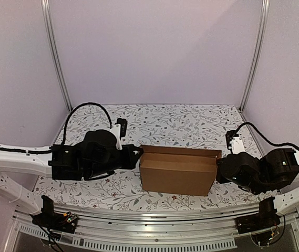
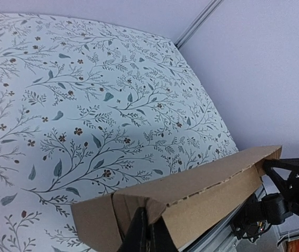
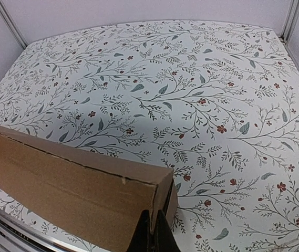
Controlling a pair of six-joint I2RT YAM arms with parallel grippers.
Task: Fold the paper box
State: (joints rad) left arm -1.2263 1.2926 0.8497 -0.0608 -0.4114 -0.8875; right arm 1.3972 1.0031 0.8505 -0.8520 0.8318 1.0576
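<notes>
Paper box [image 1: 178, 170] sits near the front middle of the floral surface [image 1: 181, 118], already formed into a deep box with its top not yet closed, so the folding seems nearly done. The left tool [image 1: 136, 156] and right tool [image 1: 218, 169] each meet one end, fingers drawn almost together and apparently pinching the end wall. Judging by the left wrist view, the lid's side flap may need tucking in before release.

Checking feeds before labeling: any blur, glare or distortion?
Top external: even soft light, no glare, black arms lose detail beside the box. Left wrist: tablecloth sharp, own fingers dark and soft. Right wrist: sharp, the tablecloth's far edge bowed by the wide lens.
</notes>
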